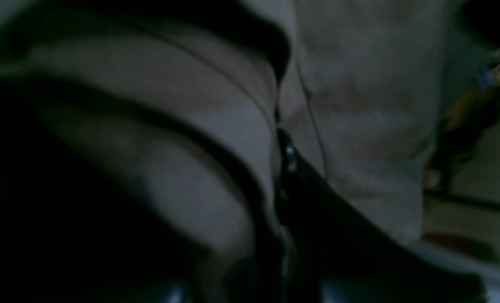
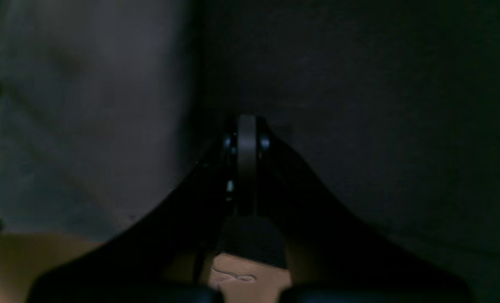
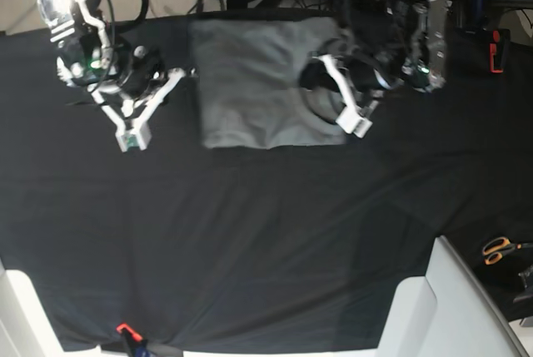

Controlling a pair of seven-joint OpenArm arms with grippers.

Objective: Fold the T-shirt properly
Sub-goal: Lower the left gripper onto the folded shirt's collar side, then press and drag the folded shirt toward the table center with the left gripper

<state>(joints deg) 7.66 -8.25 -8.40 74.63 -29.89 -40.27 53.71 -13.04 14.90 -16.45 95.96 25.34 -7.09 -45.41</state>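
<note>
shirt (image 3: 254, 95): far middle of black cloth (image 3: 225, 232) | left gripper (image 1: 278, 143): closed on a bunched shirt fold, likely to draw it over | right gripper (image 2: 246, 139): closed, empty, left side

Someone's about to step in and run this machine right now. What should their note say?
Left gripper: at the grey T-shirt, with cloth bunched around its fingers; a firm grip can't be confirmed.
Right gripper: shut, holding nothing, over the black cloth beside the shirt.
Done: the shirt lies as a compact, roughly rectangular shape.
Left: probably finish the fold at the left gripper's side, then smooth it.
</note>
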